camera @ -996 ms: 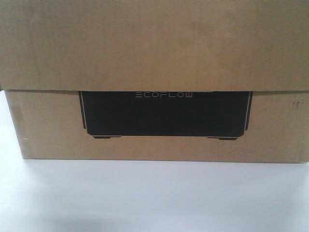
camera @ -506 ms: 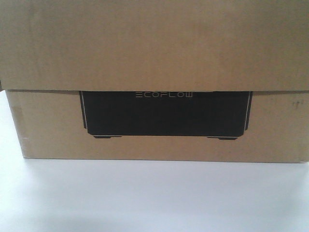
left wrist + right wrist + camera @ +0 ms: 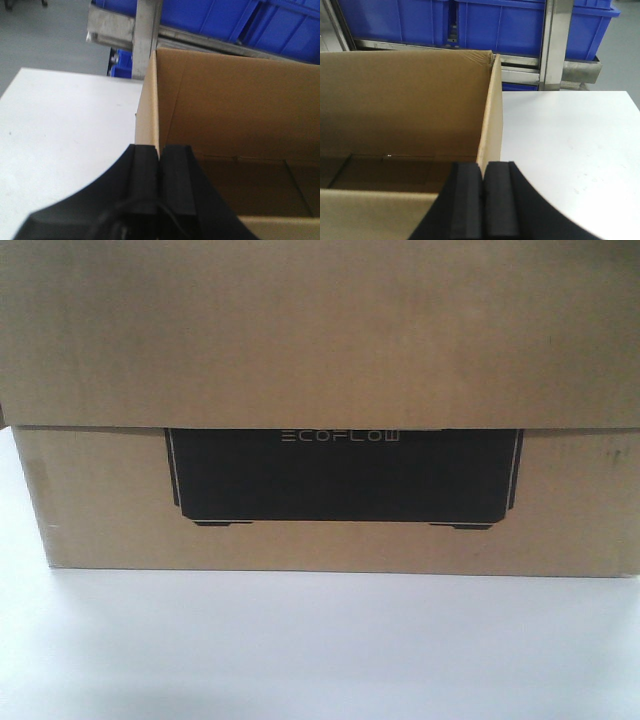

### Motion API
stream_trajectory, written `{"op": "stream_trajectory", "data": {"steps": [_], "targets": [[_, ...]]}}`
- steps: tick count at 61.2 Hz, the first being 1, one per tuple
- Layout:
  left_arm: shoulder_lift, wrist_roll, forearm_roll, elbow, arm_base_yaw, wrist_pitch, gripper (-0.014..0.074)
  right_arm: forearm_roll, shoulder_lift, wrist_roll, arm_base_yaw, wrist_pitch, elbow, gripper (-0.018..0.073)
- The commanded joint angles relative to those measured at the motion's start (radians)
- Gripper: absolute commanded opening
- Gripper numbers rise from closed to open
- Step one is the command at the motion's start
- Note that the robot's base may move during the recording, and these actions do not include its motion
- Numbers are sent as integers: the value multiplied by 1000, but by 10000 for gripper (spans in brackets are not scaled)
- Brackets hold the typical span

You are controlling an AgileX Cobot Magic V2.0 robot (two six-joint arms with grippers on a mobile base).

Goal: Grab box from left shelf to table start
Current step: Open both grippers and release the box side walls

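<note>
Front view: box [image 3: 320,370] rests on white table [image 3: 320,650]; black panel [image 3: 340,475] reads "ECOFLOW". Bare tabletop runs along its near edge. Left wrist view: left gripper [image 3: 159,165] pinched narrow on the box's left wall, open table to its left. Right wrist view: right gripper [image 3: 483,185] clamped on the right wall, open table to its right; blue bins [image 3: 470,22] on shelf [image 3: 550,67] behind.

A warehouse or stockroom — blue plastic bins [image 3: 510,25] ranked on a steel rack [image 3: 552,45], grey concrete floor [image 3: 45,37], plain white table [image 3: 570,145].
</note>
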Motion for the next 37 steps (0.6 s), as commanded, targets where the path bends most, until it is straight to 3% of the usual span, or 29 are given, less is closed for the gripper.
{"op": "stream_trajectory", "data": {"steps": [1, 11, 23, 37], "targets": [[-102, -8, 58, 85, -3, -192, -85, -4, -85, -15, 0, -177, 52, 36], [-244, -8, 87, 266, -3, -242, -85, -4, -235, -15, 0, -275, 212, 36], [-412, -8, 85, 409, -3, -247, -85, -4, -412, -15, 0, -277, 331, 36], [-482, -8, 146, 437, -3, -283, -85, -4, -462, -15, 0, -278, 364, 36]]}}
